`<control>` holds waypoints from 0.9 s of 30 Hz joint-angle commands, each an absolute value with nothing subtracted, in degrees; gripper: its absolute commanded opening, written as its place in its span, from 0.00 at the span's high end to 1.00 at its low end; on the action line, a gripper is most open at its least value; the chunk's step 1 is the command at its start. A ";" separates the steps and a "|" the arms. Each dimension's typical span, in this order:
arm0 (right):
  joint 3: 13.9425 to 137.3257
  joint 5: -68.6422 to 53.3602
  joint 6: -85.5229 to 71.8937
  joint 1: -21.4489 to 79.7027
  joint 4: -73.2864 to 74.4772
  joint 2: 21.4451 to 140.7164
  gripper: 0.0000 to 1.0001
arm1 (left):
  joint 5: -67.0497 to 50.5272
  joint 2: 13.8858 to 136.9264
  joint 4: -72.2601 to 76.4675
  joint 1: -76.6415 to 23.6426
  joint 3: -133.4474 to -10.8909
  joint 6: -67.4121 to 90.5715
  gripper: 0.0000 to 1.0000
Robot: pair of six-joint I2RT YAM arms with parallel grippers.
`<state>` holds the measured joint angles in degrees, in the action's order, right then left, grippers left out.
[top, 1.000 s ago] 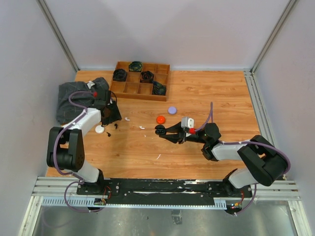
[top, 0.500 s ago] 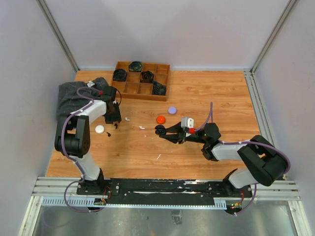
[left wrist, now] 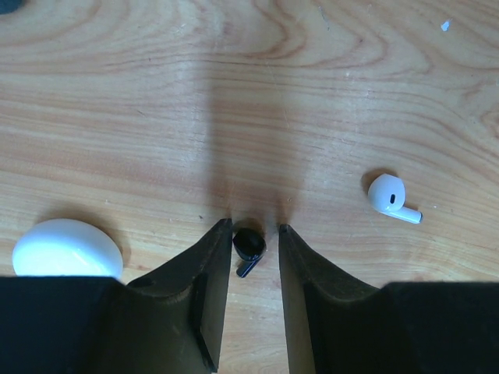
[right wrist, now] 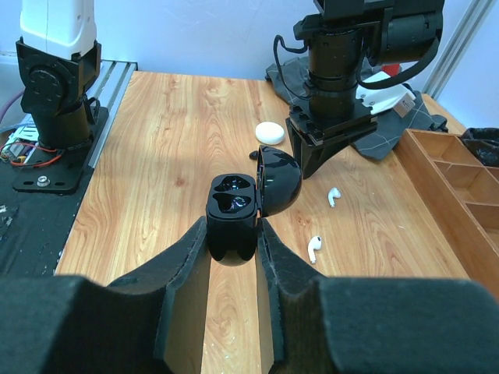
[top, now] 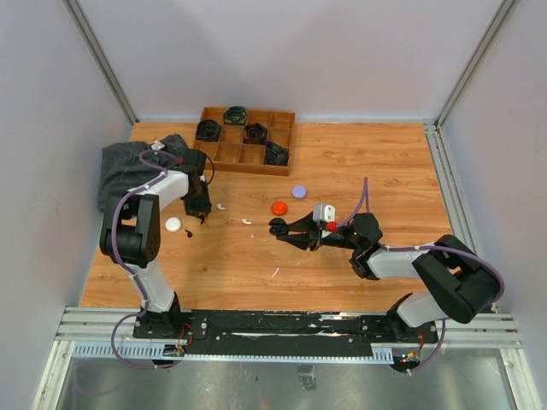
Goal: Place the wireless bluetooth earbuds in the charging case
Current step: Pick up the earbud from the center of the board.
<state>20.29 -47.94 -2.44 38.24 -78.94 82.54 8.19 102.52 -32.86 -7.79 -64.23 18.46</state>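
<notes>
Wooden table (top: 359, 162), nine o'clock: left tool (left wrist: 251, 226), narrower than before, flanks without pinching a tiny black plastic earbud (left wrist: 249, 245), so pickup nears; right tool (right wrist: 232, 227) clamps the open black case (right wrist: 232, 199).

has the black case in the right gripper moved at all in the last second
No. The black charging case, lid open in the right gripper, lies just as close below the orange-red round case as before.
</notes>
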 commanded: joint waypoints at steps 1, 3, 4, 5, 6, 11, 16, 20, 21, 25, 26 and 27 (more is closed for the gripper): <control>21.32 -47.55 -0.87 38.88 -79.72 81.65 0.99 | 9.09 104.58 -35.29 -8.63 -64.89 17.60 0.64; 21.34 -47.55 -0.88 38.83 -79.73 81.57 0.99 | 9.58 104.67 -36.41 -9.06 -65.01 17.50 0.64; 21.36 -47.55 -0.88 38.92 -79.72 81.56 0.99 | 9.84 104.73 -36.80 -9.20 -65.04 17.41 0.64; 21.36 -47.55 -0.88 38.89 -79.66 81.54 0.99 | 10.04 104.74 -37.16 -9.37 -65.04 17.40 0.64; 21.36 -47.55 -0.88 38.93 -79.60 81.53 0.99 | 10.09 104.69 -37.44 -9.47 -65.02 17.36 0.64; 21.36 -47.29 -0.70 38.94 -79.08 81.31 0.99 | 9.89 104.81 -38.17 -9.67 -65.31 17.30 0.64; 21.45 -47.00 -0.44 38.91 -78.60 81.31 0.99 | 9.76 104.87 -38.59 -9.75 -65.38 17.23 0.69; 21.53 -47.02 -0.27 39.01 -78.25 81.30 0.99 | 9.66 104.77 -38.45 -9.76 -65.23 17.22 0.73; 21.52 -47.02 -0.26 39.02 -78.23 81.23 0.99 | 9.52 104.67 -38.35 -9.76 -65.14 17.29 0.74; 21.86 -46.59 -0.15 39.19 -77.52 81.38 0.99 | 8.34 102.73 -36.96 -10.28 -64.12 17.59 0.76; 21.88 -46.54 0.01 39.27 -77.19 81.46 0.99 | 7.56 101.80 -36.26 -10.47 -63.58 17.72 0.77; 21.94 -46.46 0.19 39.27 -76.75 81.55 0.99 | 6.68 100.87 -35.53 -10.60 -63.03 17.99 0.79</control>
